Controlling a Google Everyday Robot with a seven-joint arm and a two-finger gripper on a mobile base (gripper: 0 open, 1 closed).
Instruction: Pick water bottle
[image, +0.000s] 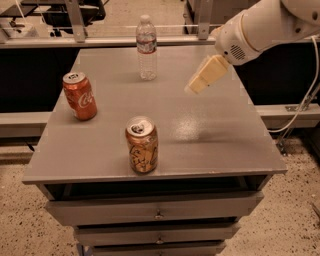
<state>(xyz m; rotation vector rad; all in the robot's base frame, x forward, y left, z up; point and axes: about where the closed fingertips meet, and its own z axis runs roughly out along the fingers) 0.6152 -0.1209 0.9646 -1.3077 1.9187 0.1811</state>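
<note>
The water bottle (146, 47) is a small clear ribbed bottle with a white cap and a white-and-red label band. It stands upright near the back edge of the grey table (210, 135), left of centre. My gripper (192, 88) hangs from the white arm coming in from the upper right. It is above the table, to the right of the bottle and a little nearer the front, apart from it and holding nothing.
An orange-red soda can (79, 96) stands at the left of the table. A brown-gold can (142, 145) stands near the front edge. Drawers sit below the tabletop. A cable hangs at the right beside the table.
</note>
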